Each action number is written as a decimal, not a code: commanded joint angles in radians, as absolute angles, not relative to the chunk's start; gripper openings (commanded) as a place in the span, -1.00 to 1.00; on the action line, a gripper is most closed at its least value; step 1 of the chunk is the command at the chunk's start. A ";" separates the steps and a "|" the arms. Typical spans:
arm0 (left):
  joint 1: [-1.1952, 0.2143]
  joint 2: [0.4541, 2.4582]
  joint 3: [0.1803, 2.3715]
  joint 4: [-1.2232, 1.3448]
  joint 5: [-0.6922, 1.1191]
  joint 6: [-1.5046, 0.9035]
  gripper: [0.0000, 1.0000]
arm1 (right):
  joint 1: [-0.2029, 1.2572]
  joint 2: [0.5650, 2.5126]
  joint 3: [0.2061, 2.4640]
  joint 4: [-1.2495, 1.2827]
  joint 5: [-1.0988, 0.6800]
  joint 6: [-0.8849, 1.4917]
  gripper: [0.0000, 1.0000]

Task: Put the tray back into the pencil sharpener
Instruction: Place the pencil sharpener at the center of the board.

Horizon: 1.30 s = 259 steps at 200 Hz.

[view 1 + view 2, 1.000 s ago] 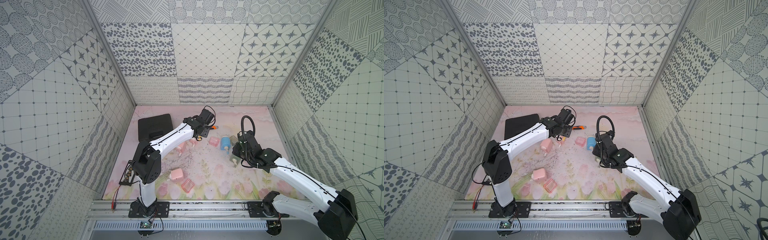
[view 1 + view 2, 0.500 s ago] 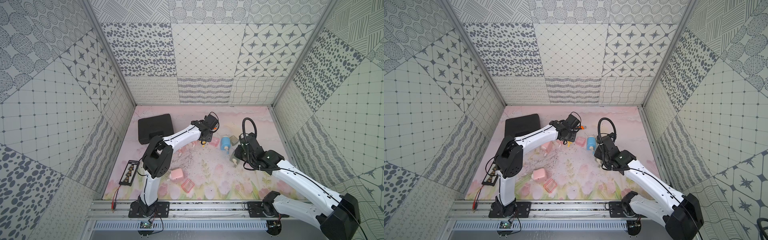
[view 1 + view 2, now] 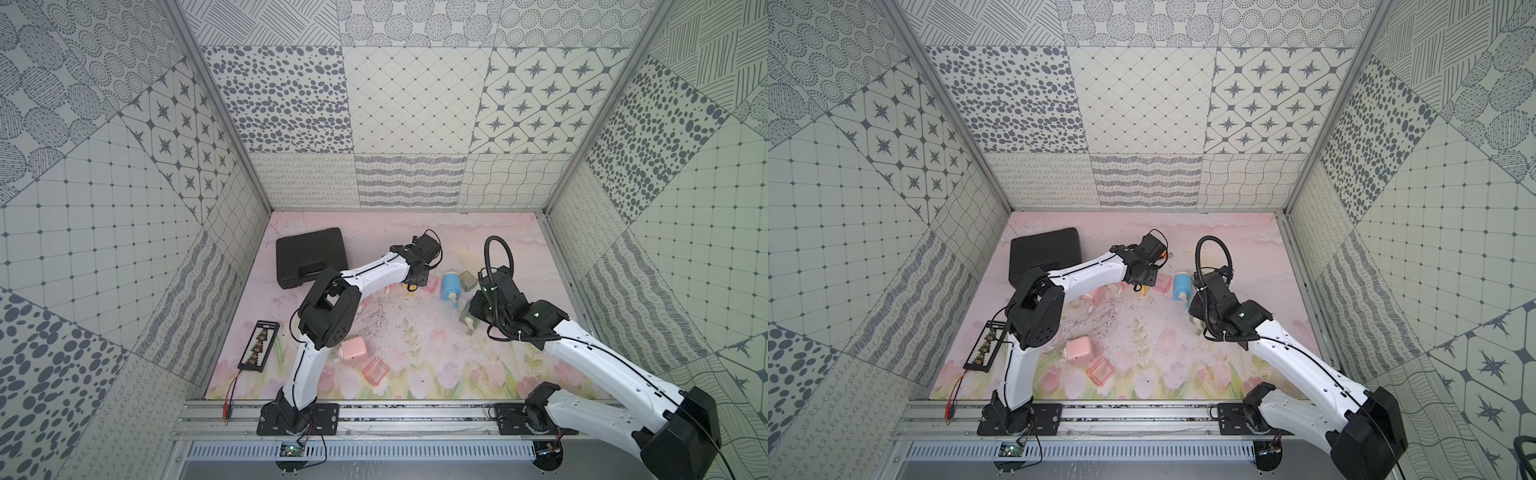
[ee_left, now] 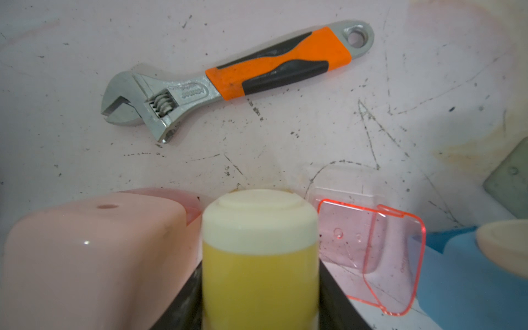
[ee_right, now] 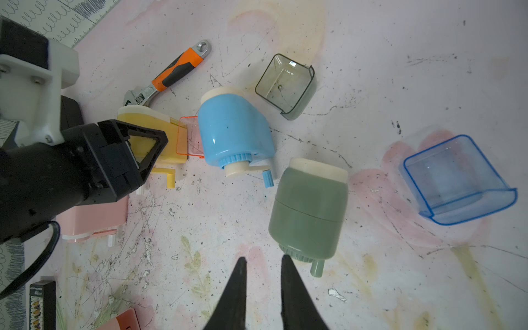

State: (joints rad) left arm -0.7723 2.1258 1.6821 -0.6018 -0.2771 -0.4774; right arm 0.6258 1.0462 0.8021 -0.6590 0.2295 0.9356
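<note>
At the back of the pink floral tabletop [image 3: 415,345], both top views: the white left arm [image 3: 365,274] is reaching far forward, its wrist bending down onto a cluster of sharpeners. The white right arm [image 3: 582,345] is folding at its elbow, its wrist hanging near the blue barrel-shaped plastic sharpener [image 3: 451,286].
Left wrist view, left jaws: they are clamping the yellow plastic pencil sharpener with a cream cap [image 4: 260,257] across its body, probably to steady it while a tray goes in.
Left wrist view, tray: the orange-red transparent plastic tray [image 4: 371,257], judged the one meant, is lying on the tabletop just beside the yellow sharpener, between it and the blue one. It is not yet seated inside, and I cannot tell whether the two are touching.
Left wrist view, neighbours: a pale pink rounded sharpener [image 4: 94,257] is sitting just beside the yellow one on its other side. A steel adjustable wrench with an orange-and-black handle [image 4: 228,80] is lying apart beyond.
Right wrist view, right jaws: they are standing slightly apart, gripping nothing, and pointing at bare tabletop just beside the crank end of the sage-green plastic sharpener [image 5: 310,208]. They are likely free to fetch the tray.
Right wrist view, spare trays: a smoke-grey transparent tray [image 5: 285,85] and a blue transparent tray [image 5: 457,180] are lying loose, outside every sharpener.
</note>
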 commanded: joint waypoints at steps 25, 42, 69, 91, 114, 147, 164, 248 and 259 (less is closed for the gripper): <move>-0.775 2.150 1.709 -0.586 -0.307 -0.494 -0.85 | 0.621 1.022 0.810 -0.678 0.249 0.939 -0.46; -0.775 2.146 1.704 -0.587 -0.308 -0.494 -0.68 | 0.622 1.025 0.812 -0.678 0.247 0.936 -0.43; -0.776 2.134 1.697 -0.597 -0.315 -0.489 -0.59 | 0.622 1.026 0.813 -0.672 0.250 0.934 -0.41; -0.782 2.121 1.694 -0.614 -0.357 -0.478 -0.72 | 0.622 1.030 0.807 -0.660 0.246 0.928 -0.40; -0.790 2.107 1.687 -0.627 -0.390 -0.474 -0.83 | 0.622 1.032 0.805 -0.655 0.245 0.923 -0.40; -0.797 2.094 1.671 -0.633 -0.409 -0.485 -0.79 | 0.623 1.036 0.800 -0.641 0.243 0.916 -0.40; -0.797 2.097 1.671 -0.634 -0.402 -0.495 -0.62 | 0.621 1.039 0.804 -0.639 0.238 0.910 -0.39; -0.798 2.107 1.674 -0.637 -0.388 -0.505 0.03 | 0.622 1.016 0.816 -0.667 0.256 0.874 -0.31; -0.798 2.107 1.676 -0.636 -0.387 -0.503 0.09 | 0.621 1.010 0.813 -0.673 0.258 0.875 -0.30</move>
